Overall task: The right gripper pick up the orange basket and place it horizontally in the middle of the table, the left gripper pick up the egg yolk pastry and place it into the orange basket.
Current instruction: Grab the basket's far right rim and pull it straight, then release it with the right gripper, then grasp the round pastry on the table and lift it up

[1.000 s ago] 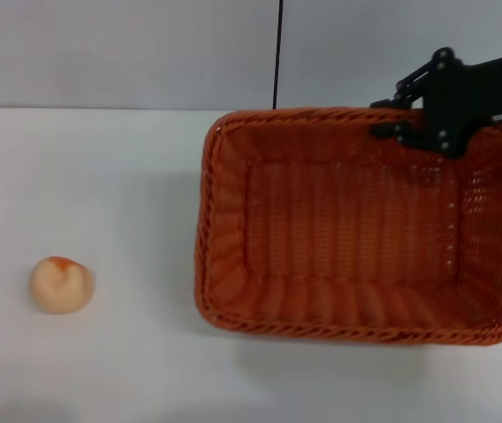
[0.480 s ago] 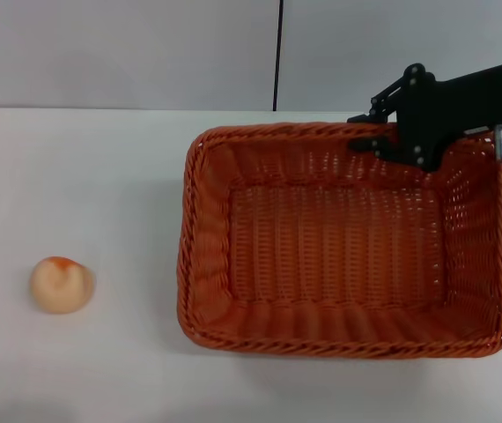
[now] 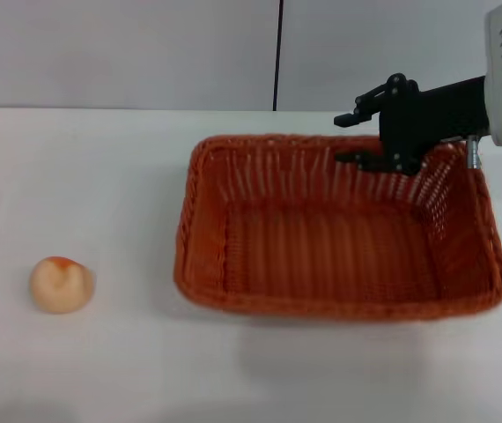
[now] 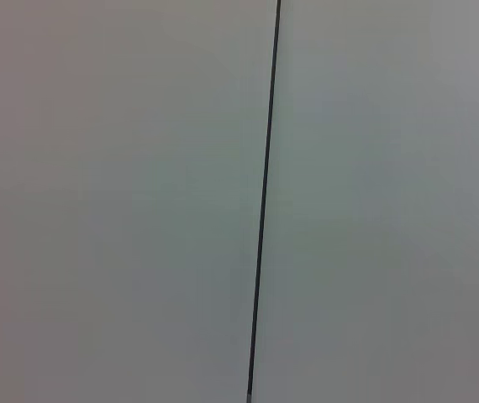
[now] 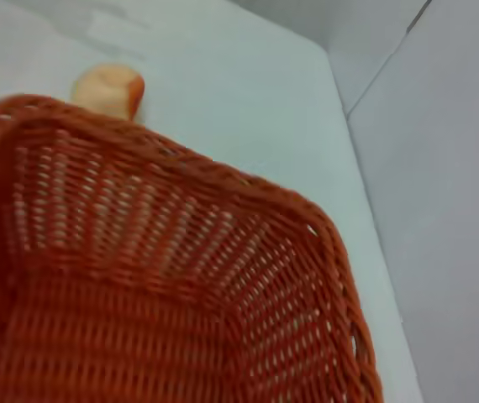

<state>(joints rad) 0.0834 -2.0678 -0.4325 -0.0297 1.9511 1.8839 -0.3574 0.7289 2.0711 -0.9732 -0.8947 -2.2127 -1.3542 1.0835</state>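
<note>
The orange basket (image 3: 200,231) lies level on the white table (image 3: 101,176), right of centre, long side across the view. My right gripper (image 3: 350,138) reaches in from the right at the basket's back rim. It is open, one finger outside the rim and one inside. The egg yolk pastry (image 3: 60,284), pale with an orange-red top, sits alone at the table's left. The right wrist view looks into the basket (image 5: 139,252), with the pastry (image 5: 109,91) beyond its far rim. The left gripper shows in no view; the left wrist view holds only wall.
A grey wall with a dark vertical seam (image 3: 278,53) rises behind the table's far edge. Bare tabletop lies between the pastry and the basket and along the front.
The basket has travelled left with the right gripper, levelled out and come down on the table. The gripper's fingers now stand wider apart at the back rim. The pastry has not moved.
</note>
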